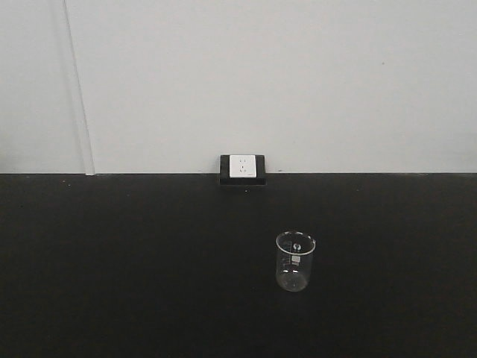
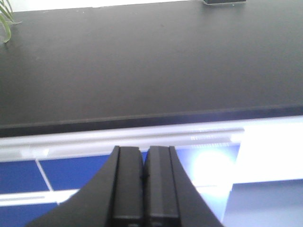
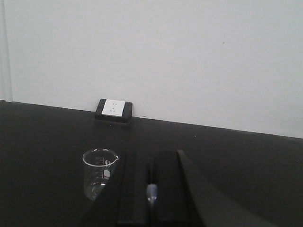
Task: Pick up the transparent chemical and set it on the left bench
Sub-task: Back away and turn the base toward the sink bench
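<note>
The transparent chemical, a small clear glass beaker with white markings and a pour lip, stands upright on the black worktop. No pipette stands in it. In the right wrist view the beaker is just left of my right gripper, apart from it. That gripper is shut on a thin translucent pipette pinched between its fingers. My left gripper is shut with nothing in it, before the worktop's front edge. The left bench is out of view.
A white wall socket on a black base sits where the worktop meets the white wall; it also shows in the right wrist view as the socket. A green plant leaf shows at the far left. Blue cabinet doors lie below the bench edge.
</note>
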Available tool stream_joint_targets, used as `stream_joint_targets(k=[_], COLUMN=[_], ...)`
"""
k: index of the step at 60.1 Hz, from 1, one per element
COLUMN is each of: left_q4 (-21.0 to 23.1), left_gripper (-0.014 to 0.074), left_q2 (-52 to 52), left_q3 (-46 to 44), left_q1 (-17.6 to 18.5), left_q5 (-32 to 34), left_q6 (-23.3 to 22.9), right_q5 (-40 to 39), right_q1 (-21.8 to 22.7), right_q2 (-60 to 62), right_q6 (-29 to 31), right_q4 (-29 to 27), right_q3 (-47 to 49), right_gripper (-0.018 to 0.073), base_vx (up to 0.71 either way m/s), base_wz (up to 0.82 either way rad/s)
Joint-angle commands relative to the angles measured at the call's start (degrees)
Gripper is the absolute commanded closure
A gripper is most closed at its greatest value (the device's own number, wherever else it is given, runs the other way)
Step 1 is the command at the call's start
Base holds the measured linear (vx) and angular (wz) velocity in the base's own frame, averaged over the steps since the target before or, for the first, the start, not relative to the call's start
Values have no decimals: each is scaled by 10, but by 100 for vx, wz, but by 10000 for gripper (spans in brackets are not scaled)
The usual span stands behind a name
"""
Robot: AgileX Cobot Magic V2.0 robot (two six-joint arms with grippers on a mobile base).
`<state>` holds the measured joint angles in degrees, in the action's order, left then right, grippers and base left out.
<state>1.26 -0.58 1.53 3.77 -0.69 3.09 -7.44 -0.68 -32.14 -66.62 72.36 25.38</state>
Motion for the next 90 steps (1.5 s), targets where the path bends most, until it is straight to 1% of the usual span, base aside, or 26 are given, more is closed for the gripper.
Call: stream_joint_targets(k=[1,30,90], left_q4=[0,0,0], left_gripper=[600,600,600], left_q2=[-11,-11,-11], left_q3=[9,9,9], left_q1=[1,1,1], left_q5=[45,45,45], left_q6=[-4,-4,-4], right_q5=[-7,-9,-9], right_q1=[2,2,2], right_q2=[0,0,0], right_q6=[-1,-1,-1], right_q4=[-2,-2,-2], right_q3=[17,17,17], right_gripper=[562,562,562], base_vx=[-31,-35,-32], base_wz=[-3,8,44])
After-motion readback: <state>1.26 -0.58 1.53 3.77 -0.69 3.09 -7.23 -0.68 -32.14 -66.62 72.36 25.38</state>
